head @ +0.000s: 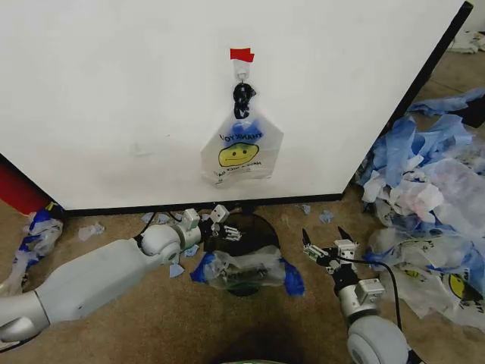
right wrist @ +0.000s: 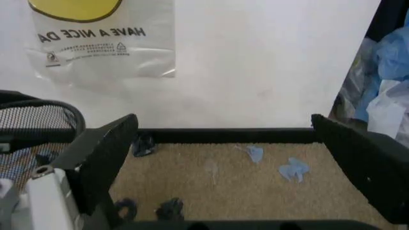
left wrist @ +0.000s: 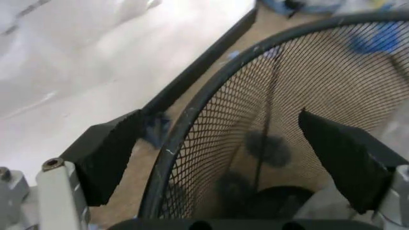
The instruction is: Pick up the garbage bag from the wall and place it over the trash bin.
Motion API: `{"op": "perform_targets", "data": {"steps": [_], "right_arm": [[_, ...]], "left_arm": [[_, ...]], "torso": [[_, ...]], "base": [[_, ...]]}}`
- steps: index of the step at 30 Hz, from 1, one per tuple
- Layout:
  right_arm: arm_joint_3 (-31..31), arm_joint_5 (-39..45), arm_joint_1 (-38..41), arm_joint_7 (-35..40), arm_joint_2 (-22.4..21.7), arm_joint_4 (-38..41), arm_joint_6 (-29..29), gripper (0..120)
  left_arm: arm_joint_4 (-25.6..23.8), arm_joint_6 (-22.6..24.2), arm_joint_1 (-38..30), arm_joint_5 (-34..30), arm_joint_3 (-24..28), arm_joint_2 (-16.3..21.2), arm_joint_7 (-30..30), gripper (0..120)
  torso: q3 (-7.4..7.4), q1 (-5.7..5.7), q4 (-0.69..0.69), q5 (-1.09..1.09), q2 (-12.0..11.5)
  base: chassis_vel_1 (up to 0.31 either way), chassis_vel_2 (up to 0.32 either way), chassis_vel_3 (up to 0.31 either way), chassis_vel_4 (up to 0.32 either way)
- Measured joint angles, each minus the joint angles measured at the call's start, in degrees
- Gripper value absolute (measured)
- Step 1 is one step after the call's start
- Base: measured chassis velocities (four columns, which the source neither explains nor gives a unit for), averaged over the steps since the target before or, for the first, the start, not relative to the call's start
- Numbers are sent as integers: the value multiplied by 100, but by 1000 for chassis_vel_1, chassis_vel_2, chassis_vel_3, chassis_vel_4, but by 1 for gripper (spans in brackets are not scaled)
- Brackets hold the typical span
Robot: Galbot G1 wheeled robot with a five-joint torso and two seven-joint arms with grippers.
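Garbage bag [head: 241,152] is hanging on the wall [head: 114,91] from the hook under red tape [head: 242,54], above the trash bin [head: 246,235] sitting on the carpet. Left gripper [head: 220,220] is hovering spread, its fingers straddling the bin's back rim. Right gripper [head: 327,241] is waiting spread over the carpet, right of the bin, near the plastic pile [head: 432,189].

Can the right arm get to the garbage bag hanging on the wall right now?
Probably yes. The right tool is open and holds nothing, with only bare carpet and white wall between it and the garbage bag on its hook; it would have to rise and reach left.
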Motion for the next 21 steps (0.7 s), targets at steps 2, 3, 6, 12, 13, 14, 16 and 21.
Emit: {"op": "perform_targets", "data": {"steps": [2, 3, 6, 12, 13, 14, 16, 21], "right_arm": [[-2, -5, -1, -4, 12, -8, 6, 100], [-6, -11, -2, -6, 24, -16, 11, 100], [-14, -20, 4, -10, 33, -31, 16, 100], [-98, -22, 155, -12, 37, -134, 10, 100], [-98, -22, 155, -12, 37, -134, 10, 100], [-123, -22, 182, -12, 45, -147, 5, 100], [-147, -21, 213, -12, 57, -160, -2, 100], [-155, -19, 228, -13, 56, -168, -9, 100]], "left_arm": [[34, 41, -9, 20, 18, -15, -51, 93], [62, 58, -14, 32, 33, -27, -96, 93], [26, 62, 6, 37, 36, -18, -191, 82], [-462, 66, 153, -60, 2, 240, -365, 57], [-462, 66, 153, -60, 2, 240, -365, 57], [-532, 78, 169, -69, 2, 276, -379, 52], [-620, 95, 193, -74, 2, 320, -400, 45], [-755, 136, 225, -77, 16, 360, -432, 30]], "torso": [[0, 0, 0, 0, 0], [0, 0, 0, 0, 0], [0, 0, -1, -1, 0], [1, 0, -1, -3, 0], [1, 0, -1, -3, 0], [1, 0, 0, -2, 0], [1, 0, 0, -1, 0], [1, 0, -1, -2, 0]], "base": [[0, 0, 0, 0], [0, 0, 0, 0], [0, 0, 0, 0], [0, 0, 0, 0], [0, 0, 0, 0], [0, 0, 0, 0], [0, 0, 0, 0], [0, 0, 0, 0]]}}
